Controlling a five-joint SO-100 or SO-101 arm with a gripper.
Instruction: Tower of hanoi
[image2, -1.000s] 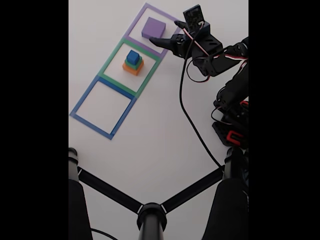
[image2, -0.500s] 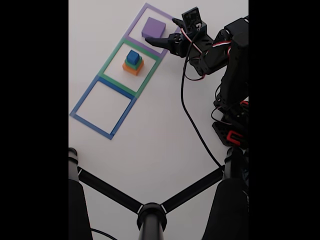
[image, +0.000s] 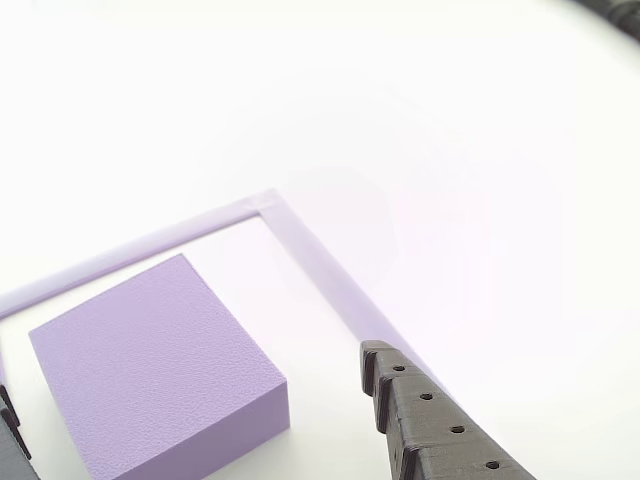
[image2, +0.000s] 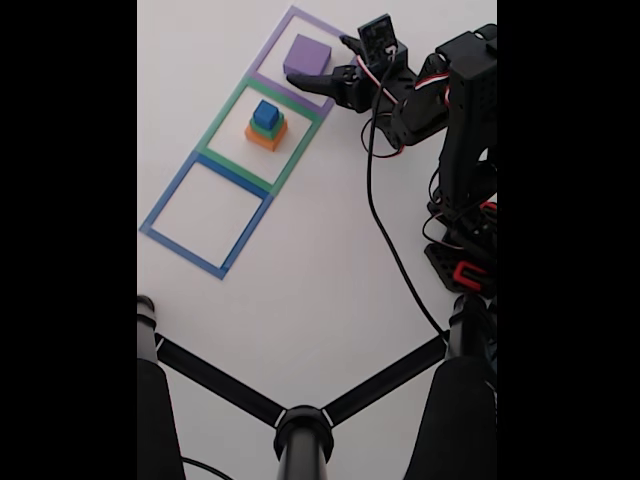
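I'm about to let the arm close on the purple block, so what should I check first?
1. Gripper open: ok, jaws spread.
2. Purple block between the jaws: cannot tell; the other view shows one finger to its right, a sliver of another at the left edge.
3. Block inside the purple tape outline: ok.
4. Block top bare: ok.
5. Stack in the green outline, blue cube on top, clear of the gripper: ok.
6. Blue outline free: ok.

The hand (image2: 322, 62) has crept leftward in the fixed view toward the purple block (image2: 306, 55) (its open fingers now beside it), and the arm (image2: 462, 110) behind has risen upright.
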